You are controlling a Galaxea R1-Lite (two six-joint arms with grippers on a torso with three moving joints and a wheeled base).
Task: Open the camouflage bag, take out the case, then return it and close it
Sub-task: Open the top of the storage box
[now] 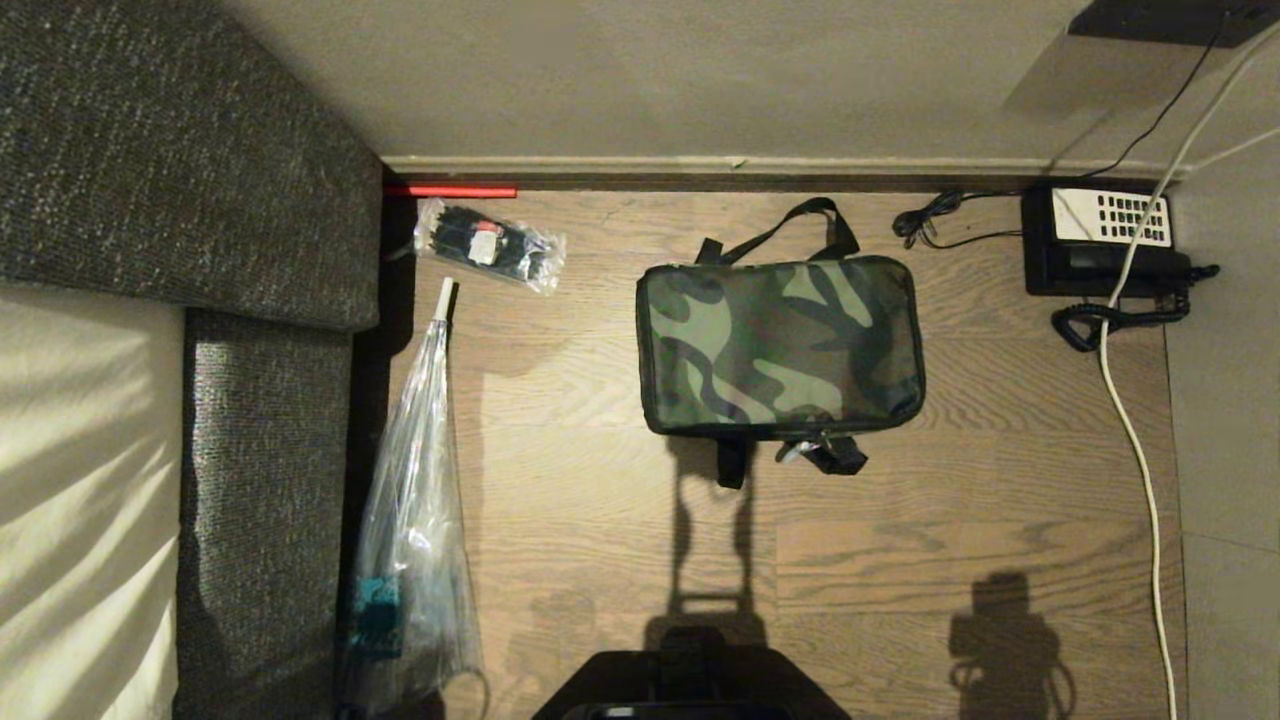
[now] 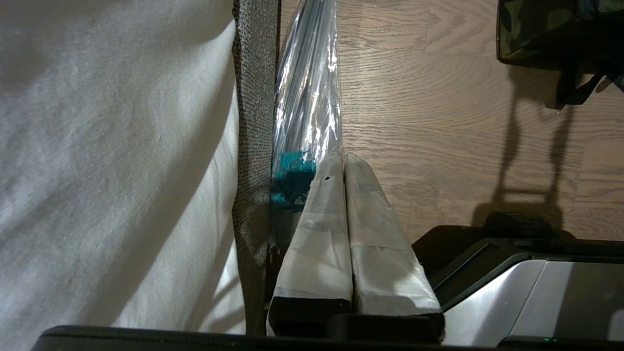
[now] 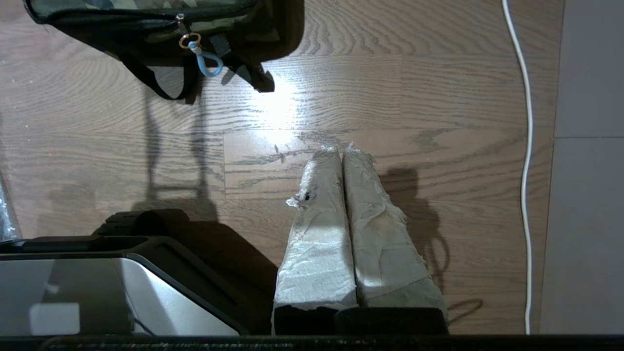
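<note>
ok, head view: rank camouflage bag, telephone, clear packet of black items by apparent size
1. camouflage bag, clearly the largest.
2. telephone.
3. clear packet, slightly smaller than the telephone; close enough that this ranking is unsure.
All lie on the floor, so nearness hardly skews it.

- Wooden floor (image 1: 620,560) carries everything.
- Camouflage bag (image 1: 780,345) lies mid-floor, zipped.
- Clear packet (image 1: 490,245) left of the bag.
- Wrapped umbrella (image 1: 415,520) farther left.
- Telephone (image 1: 1100,240) right of the bag.

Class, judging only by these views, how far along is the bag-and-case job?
Nothing looks done: the camouflage bag lies zipped on the floor, no case visible. Nothing is in hand: the left gripper and right gripper are shut, empty, away from it. Opening, removing, returning and closing remain.
</note>
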